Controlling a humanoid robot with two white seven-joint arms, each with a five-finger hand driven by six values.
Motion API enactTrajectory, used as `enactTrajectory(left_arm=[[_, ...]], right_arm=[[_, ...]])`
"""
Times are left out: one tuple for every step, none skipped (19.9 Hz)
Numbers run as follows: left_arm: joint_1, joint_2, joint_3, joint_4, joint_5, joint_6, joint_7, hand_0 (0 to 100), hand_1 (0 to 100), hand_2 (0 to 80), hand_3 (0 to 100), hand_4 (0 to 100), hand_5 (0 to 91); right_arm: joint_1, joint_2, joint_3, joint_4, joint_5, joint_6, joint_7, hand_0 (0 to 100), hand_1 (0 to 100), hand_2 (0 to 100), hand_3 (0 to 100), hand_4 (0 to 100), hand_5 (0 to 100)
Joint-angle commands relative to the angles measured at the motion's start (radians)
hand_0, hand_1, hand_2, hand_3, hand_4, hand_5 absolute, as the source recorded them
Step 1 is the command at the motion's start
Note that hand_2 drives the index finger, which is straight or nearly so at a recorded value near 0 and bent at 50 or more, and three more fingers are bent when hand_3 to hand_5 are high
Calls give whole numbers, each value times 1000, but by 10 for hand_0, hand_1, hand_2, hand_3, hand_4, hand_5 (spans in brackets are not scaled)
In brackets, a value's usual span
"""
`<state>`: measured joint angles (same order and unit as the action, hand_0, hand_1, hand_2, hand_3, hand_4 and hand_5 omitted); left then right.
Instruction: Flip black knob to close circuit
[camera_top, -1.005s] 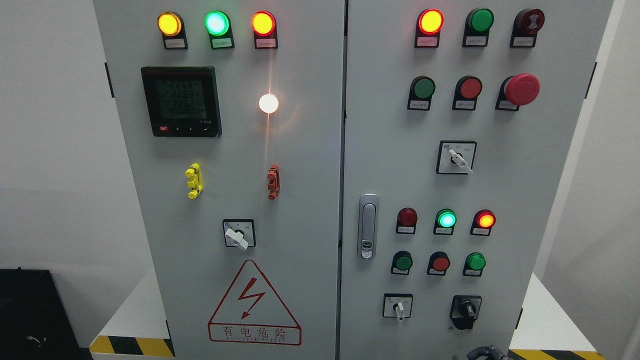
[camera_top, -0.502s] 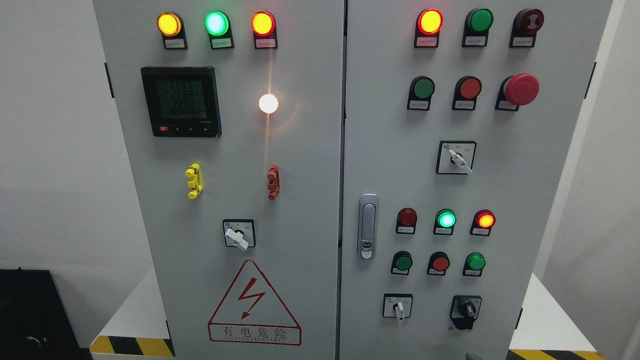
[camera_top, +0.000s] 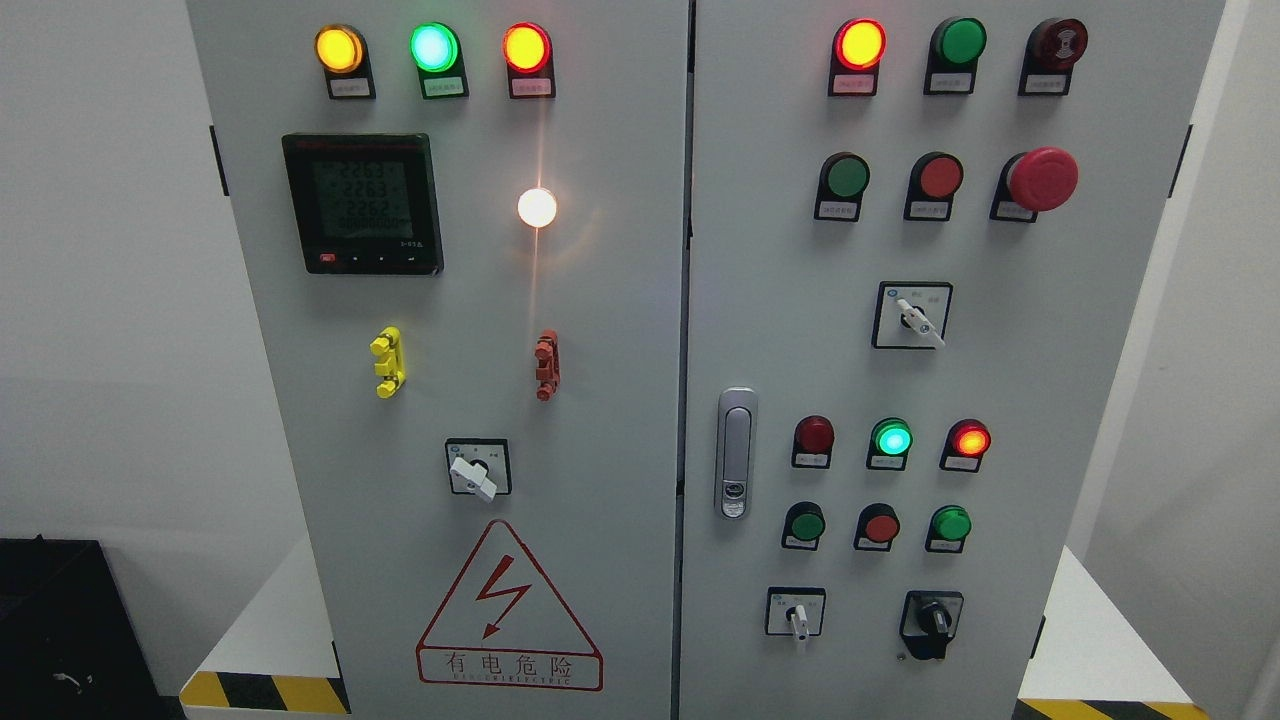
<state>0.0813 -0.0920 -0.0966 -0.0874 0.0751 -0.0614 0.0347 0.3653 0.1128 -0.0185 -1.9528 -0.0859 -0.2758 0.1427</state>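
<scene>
The black knob (camera_top: 932, 621) sits at the lower right of the grey cabinet's right door (camera_top: 1040, 400), on a black plate, its pointer tilted slightly to the upper left. Neither of my hands shows in the head view. Nothing touches the knob.
Left of the knob is a white-handled selector (camera_top: 797, 616); above it are green and red push buttons (camera_top: 880, 526) and lit lamps (camera_top: 892, 439). A red emergency button (camera_top: 1042, 178) sticks out at upper right. A door latch (camera_top: 736, 452) stands mid-panel. A yellow-black striped plinth edge (camera_top: 262, 690) runs below.
A grey hand part seen at the bottom edge right of the middle one second ago has dropped out of the picture. The knob has not turned.
</scene>
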Motion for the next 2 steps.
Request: enactTrajectory(left_arm=[[0,0,0,0,0,0,1,120,556,0,0,0,0],[0,0,0,0,0,0,1,120,556,0,0,0,0]], right_arm=[[24,-5,29,-9,-74,-3,23,0,0,0,0,0,0],[24,-5,31,-8,-74,-2,23,0,0,0,0,0,0]])
